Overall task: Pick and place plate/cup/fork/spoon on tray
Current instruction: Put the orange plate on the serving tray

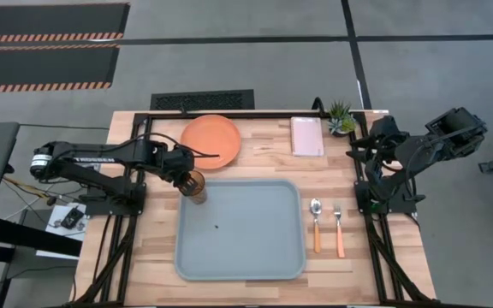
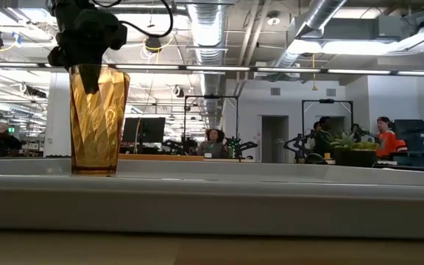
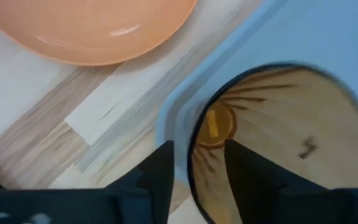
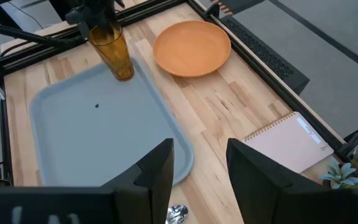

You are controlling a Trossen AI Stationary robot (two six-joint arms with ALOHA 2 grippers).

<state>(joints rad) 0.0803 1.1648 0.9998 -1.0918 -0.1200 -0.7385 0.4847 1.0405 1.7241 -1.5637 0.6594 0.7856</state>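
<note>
The amber cup (image 1: 196, 186) stands upright with its base on the far left corner of the grey-blue tray (image 1: 246, 235). It also shows in the low view (image 2: 99, 121) and the right wrist view (image 4: 112, 51). My left gripper (image 1: 190, 174) is above the cup and opening at its rim. The orange plate (image 1: 210, 141) lies on the table beyond the tray. The spoon (image 1: 316, 224) and the fork (image 1: 338, 229) lie on the table right of the tray. My right gripper (image 4: 199, 149) waits part open at the far right, touching nothing. My left gripper is letting go of the cup's rim (image 3: 191, 163) on the side toward the table's left, one finger (image 3: 250, 177) inside the cup and one (image 3: 157, 174) outside. The fingers come from above, pointing down. The cup stands upright, its base (image 2: 94, 171) on the tray.
A pale pink pad (image 1: 306, 135) and a small potted plant (image 1: 341, 118) sit at the far right of the table. Most of the tray's floor (image 4: 98, 130) is bare. People and desks show in the room beyond the table.
</note>
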